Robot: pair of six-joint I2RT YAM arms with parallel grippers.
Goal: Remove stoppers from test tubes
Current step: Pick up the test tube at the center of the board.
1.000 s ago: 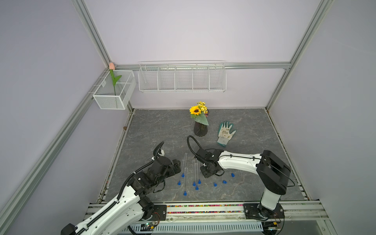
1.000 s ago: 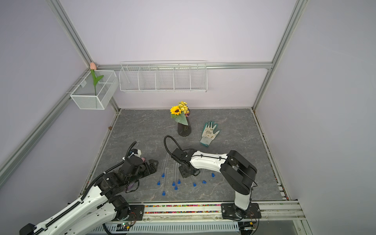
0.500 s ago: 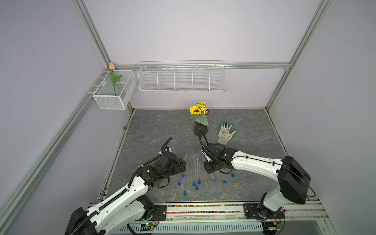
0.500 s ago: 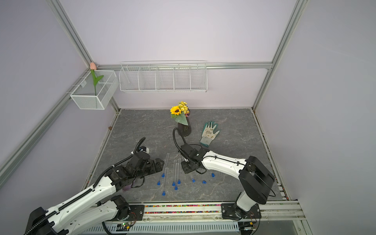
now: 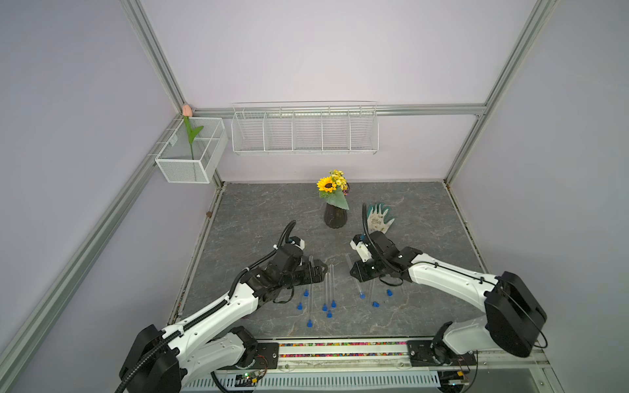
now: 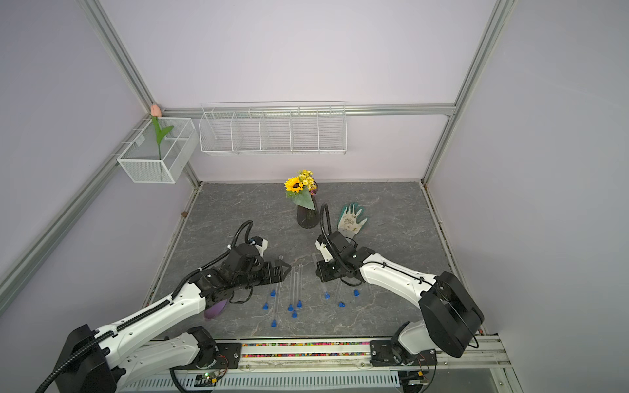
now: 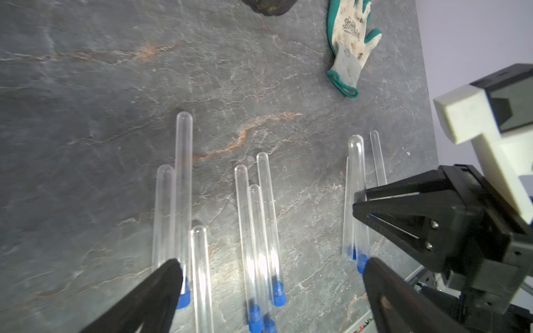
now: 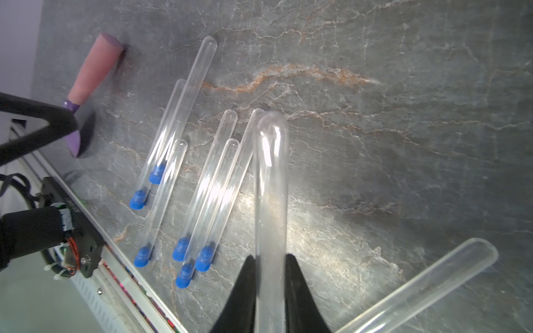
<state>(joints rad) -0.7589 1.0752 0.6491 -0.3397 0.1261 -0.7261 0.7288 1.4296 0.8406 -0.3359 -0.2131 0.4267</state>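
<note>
Test tube (image 8: pixel 271 201) sits clamped between right fingers (image 8: pixel 242 294), while left fingers (image 7: pixel 150 299) gape wide apart.

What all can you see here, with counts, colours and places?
test tubes: about nine, clear, lying at the table's front
stoppers: about nine, blue, at the tubes' near ends
scoop: one, purple with pink handle, table's front left
vase: one, dark, mid-table, holding flowers
glove: one, white and green, right of vase
rack: one, white, back wall
basket: one, white, left wall
left fingers: black, open above tubes
right fingers: black, shut on one test tube
</note>
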